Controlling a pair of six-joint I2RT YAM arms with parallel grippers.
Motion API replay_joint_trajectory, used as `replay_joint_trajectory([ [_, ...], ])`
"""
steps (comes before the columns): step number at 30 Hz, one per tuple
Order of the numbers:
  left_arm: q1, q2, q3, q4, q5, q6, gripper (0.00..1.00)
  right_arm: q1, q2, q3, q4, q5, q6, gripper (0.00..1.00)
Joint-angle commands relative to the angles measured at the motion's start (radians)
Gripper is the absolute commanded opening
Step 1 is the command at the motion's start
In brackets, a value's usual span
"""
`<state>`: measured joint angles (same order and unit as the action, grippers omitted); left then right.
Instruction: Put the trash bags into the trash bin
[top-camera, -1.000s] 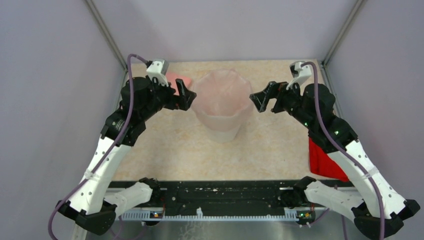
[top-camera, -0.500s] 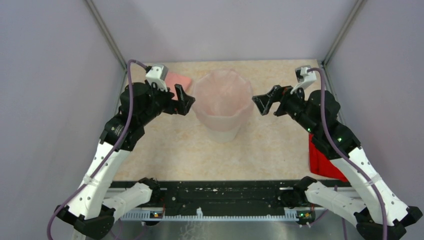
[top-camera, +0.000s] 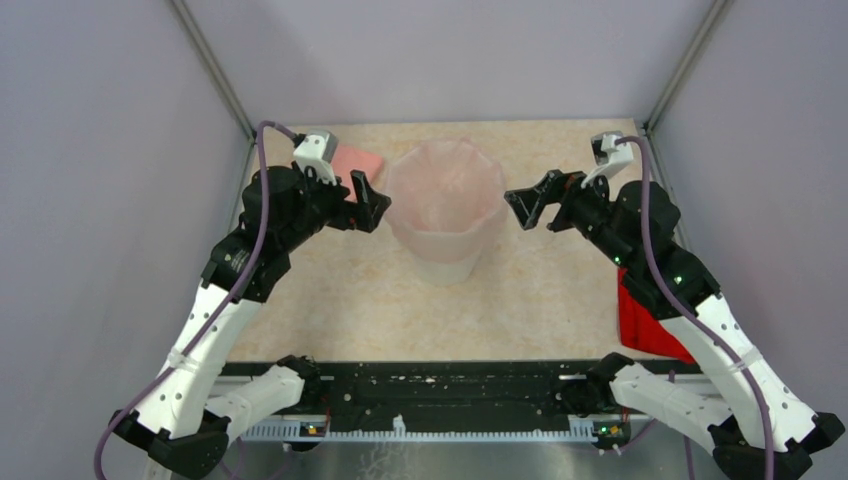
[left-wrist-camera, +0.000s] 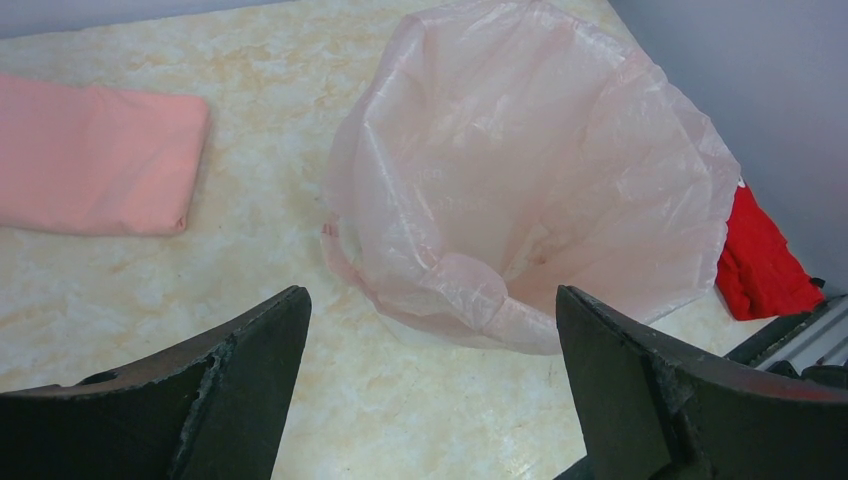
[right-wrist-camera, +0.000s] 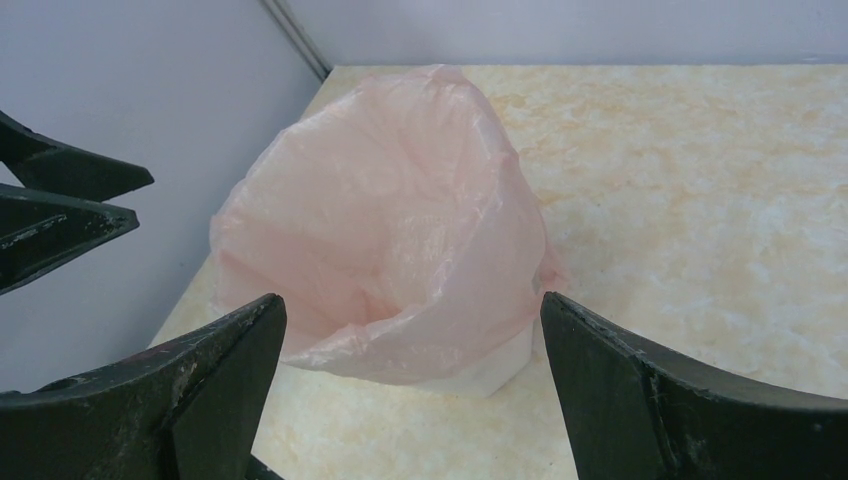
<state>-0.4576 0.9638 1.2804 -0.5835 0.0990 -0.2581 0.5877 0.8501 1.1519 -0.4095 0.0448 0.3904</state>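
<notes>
Bag position: the trash bag (top-camera: 445, 180) sits inside the trash bin (top-camera: 447, 262), with its film turned out over the faceted rim. The bin stands upright mid-surface (top-camera: 330, 310), between the left jaws and the right jaws. Both sets are spread wide and grasp nothing. Each hangs just off the rim on its own side, apparently clear of the film.

Risks, as judged from here:
- The film is thin and only draped. If a jaw tip snags the overhang as you move, it could peel the liner off the rim or drag it back out.
- The bin tapers to a narrow base and looks light. A sideways nudge at rim height could slide or tip it.
- On the side nearest the left jaws, the film slumps inward in a fold. If it is not hooked over the rim there, it may slip down inside.
- The salmon cloth (top-camera: 355, 160) lies close behind the left jaws. Don't take it for the bag.

View differences:
- Top view: it shows both arms and the bin's bare white wall, and the red packet (top-camera: 650, 320) is partly hidden by the right arm.
- Left wrist view: it shows the inward fold and part of the cloth, but almost none of the bin wall.
- Right wrist view: the film peaks above the rim, and a strip of white bin shows below it.
</notes>
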Motion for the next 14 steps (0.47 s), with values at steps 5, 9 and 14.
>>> replay_joint_trajectory([
  [5,0.004,-0.028,-0.013,0.047,0.019,0.016,0.98,-0.005,-0.022,0.012,0.029,0.007,0.001,0.99],
  [9,0.004,-0.030,-0.015,0.050,0.023,0.016,0.98,-0.006,-0.023,0.015,0.027,0.008,0.001,0.99],
  [14,0.004,-0.019,-0.015,0.046,0.037,0.015,0.98,-0.006,-0.022,0.014,0.025,0.009,0.001,0.99],
])
